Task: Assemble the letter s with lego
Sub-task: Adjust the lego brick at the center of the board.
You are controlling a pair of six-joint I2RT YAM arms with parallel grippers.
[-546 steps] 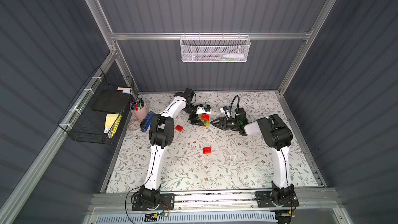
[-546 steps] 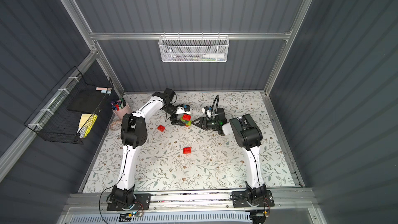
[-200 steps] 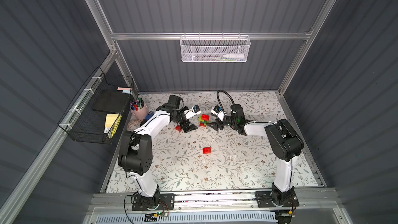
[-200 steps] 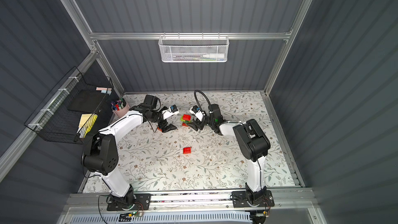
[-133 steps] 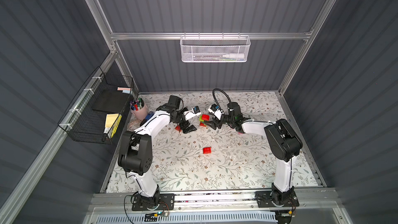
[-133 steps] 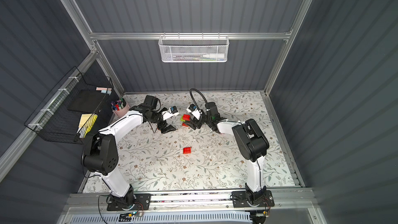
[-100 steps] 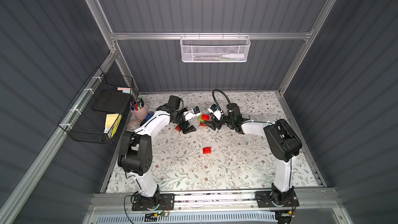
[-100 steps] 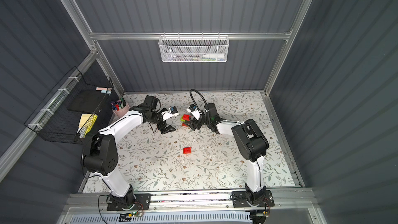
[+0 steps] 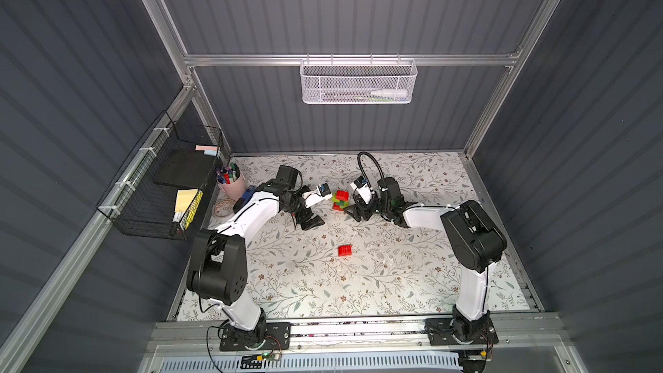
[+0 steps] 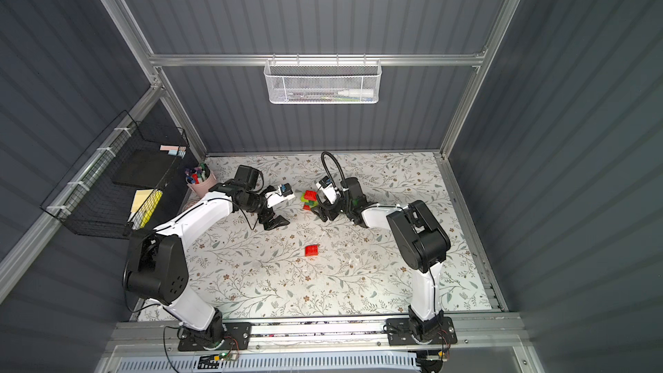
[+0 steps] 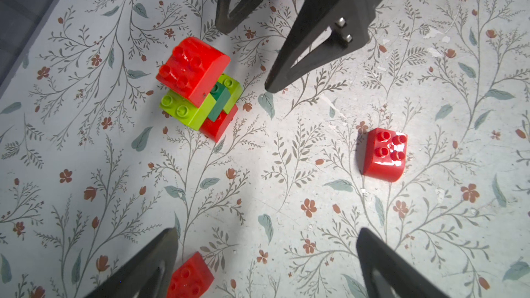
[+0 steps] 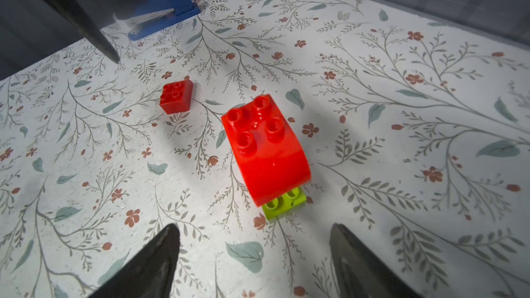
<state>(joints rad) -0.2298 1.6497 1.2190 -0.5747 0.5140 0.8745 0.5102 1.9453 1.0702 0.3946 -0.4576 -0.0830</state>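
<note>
Black and wide open, both claws held nothing. My left claw [image 11: 266, 232] hung over the table [image 11: 86, 167], one loose red brick [image 11: 189, 278] just beside a finger. My right claw [image 12: 253, 227] faced the single stack [image 12: 266, 150] without touching it: two red bricks sandwiching lime and dark green. A second loose red brick [image 9: 344, 250] lay well apart.

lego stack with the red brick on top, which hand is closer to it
Right. The right hand sits open just beside the lego stack; the left hand is farther off, open by a loose red brick.
</note>
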